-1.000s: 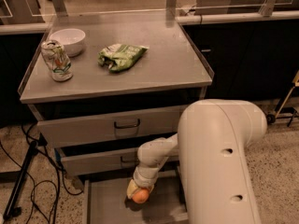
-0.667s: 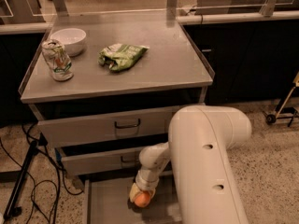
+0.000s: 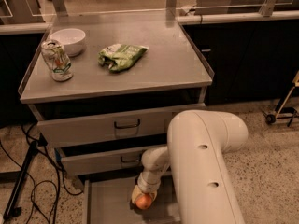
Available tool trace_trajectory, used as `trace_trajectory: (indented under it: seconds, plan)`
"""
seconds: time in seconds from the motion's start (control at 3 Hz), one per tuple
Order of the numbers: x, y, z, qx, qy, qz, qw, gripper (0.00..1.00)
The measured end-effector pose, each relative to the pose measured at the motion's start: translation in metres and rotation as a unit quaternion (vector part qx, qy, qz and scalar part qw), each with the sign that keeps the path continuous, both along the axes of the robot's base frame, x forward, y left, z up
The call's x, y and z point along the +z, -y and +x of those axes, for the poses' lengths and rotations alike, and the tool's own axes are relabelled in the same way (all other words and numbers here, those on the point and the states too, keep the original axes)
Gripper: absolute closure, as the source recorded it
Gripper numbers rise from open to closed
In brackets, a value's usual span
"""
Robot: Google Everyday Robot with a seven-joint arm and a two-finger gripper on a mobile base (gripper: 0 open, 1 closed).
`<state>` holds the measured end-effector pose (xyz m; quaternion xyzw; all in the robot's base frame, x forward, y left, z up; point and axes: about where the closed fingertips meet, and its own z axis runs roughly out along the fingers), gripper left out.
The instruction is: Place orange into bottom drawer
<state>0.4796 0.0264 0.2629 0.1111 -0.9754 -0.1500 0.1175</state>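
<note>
The orange (image 3: pixel 144 201) is a small round fruit held at the tip of my gripper (image 3: pixel 143 199), low inside the open bottom drawer (image 3: pixel 108 204), just above or on its grey floor. The gripper points down from my white arm (image 3: pixel 201 162), which comes in from the lower right and hides the drawer's right side. The drawer is pulled out below the two upper grey drawers (image 3: pixel 117 125) with black handles.
On the cabinet top stand a white bowl (image 3: pixel 69 40), a drink can (image 3: pixel 56 60) and a green snack bag (image 3: pixel 120 56). Black cables and a stand leg (image 3: pixel 21 185) lie on the floor at the left. A dark counter (image 3: pixel 247 55) stands at the right.
The arm has lowered and drawn closer in the view, carrying the orange further down into the bottom drawer.
</note>
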Motion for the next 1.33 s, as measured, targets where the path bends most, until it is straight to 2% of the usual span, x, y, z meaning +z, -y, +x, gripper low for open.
trace_trajectory:
  seconds: [0.67,1.0,1.33]
  plan:
    - [-0.042,0.004,-0.003,-0.070,-0.024,0.000,0.9973,1.00]
    - [-0.061,0.009,-0.004,-0.089,-0.034,0.002,0.9954,1.00]
    - [-0.067,0.007,-0.004,-0.097,-0.039,0.000,0.9945,1.00]
